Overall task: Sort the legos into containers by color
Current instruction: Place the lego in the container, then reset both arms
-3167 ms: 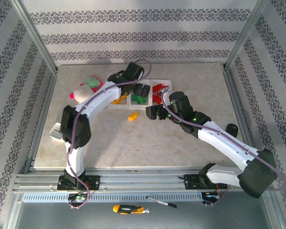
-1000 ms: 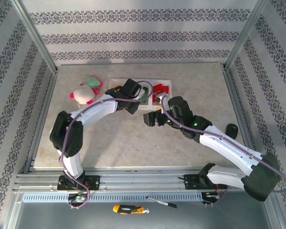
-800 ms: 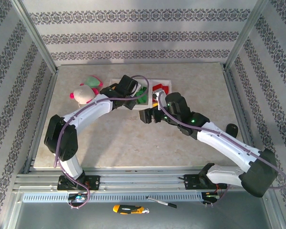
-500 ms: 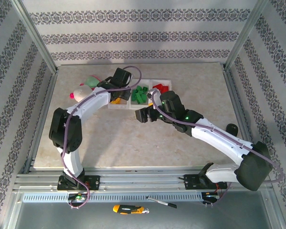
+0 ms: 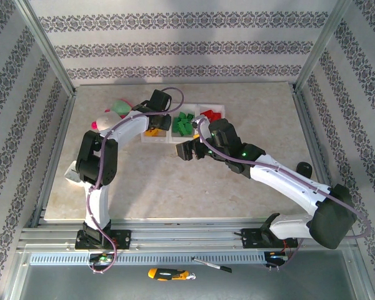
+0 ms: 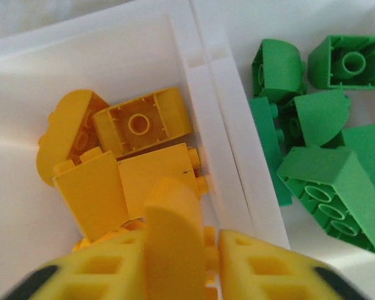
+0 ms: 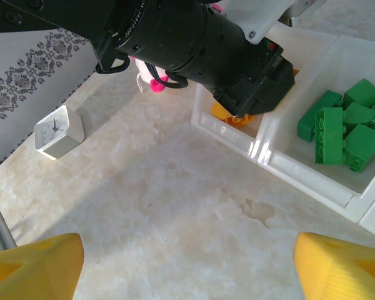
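Note:
The containers (image 5: 217,107) stand in a row at the table's back centre. Yellow legos (image 6: 140,125) lie in the left bin, green legos (image 6: 325,169) in the middle bin, red legos (image 5: 209,114) in the right bin. My left gripper (image 6: 181,240) hangs over the left bin (image 5: 151,125). A curved yellow lego (image 6: 172,212) stands between its fingers, with a thin gap at the right finger. My right gripper (image 7: 190,269) is wide open over bare table, just in front of the bins (image 5: 186,150).
A pink, white and green plush toy (image 5: 109,117) lies left of the bins. A small white square object (image 7: 58,131) sits near the table's left edge. The left arm's black wrist (image 7: 194,44) hangs over the left bin. A screwdriver (image 5: 169,274) lies off the table.
My left gripper carried the yellow lego from in front of the middle bin to above the left bin, and its jaws have parted slightly. My right gripper drifted a little left, still open.

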`<control>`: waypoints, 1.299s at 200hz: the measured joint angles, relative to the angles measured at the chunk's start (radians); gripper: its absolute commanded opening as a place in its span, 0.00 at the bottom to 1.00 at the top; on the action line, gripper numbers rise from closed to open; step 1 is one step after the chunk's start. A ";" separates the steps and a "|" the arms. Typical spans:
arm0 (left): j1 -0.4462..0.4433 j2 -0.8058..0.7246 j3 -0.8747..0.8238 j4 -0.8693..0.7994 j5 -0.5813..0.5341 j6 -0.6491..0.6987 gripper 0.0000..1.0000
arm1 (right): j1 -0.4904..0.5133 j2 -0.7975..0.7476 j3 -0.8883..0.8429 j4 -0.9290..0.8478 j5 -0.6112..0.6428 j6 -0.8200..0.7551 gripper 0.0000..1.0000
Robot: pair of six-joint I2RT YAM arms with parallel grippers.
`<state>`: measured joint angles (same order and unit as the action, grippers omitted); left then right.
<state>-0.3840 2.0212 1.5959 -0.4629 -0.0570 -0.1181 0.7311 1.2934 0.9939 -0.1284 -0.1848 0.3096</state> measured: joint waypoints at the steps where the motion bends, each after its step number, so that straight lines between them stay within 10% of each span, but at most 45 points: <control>1: 0.000 0.000 0.000 0.000 0.000 0.000 0.54 | 0.000 0.000 0.000 0.000 0.000 0.000 0.87; 78: 0.005 -0.153 -0.090 0.047 0.018 -0.006 1.00 | 0.000 -0.005 0.000 0.000 0.040 -0.007 0.87; 168: 0.006 -0.670 -0.702 0.444 -0.081 0.101 0.99 | -0.152 -0.187 -0.173 0.082 0.320 -0.068 0.91; 260: 0.165 -0.616 -1.077 0.968 -0.218 0.220 0.99 | -0.591 -0.198 -0.592 0.450 0.503 -0.225 0.96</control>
<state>-0.2192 1.4048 0.5194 0.5049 -0.2749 0.1024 0.1402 1.0954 0.4015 0.3218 0.3180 0.0845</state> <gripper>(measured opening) 0.993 0.953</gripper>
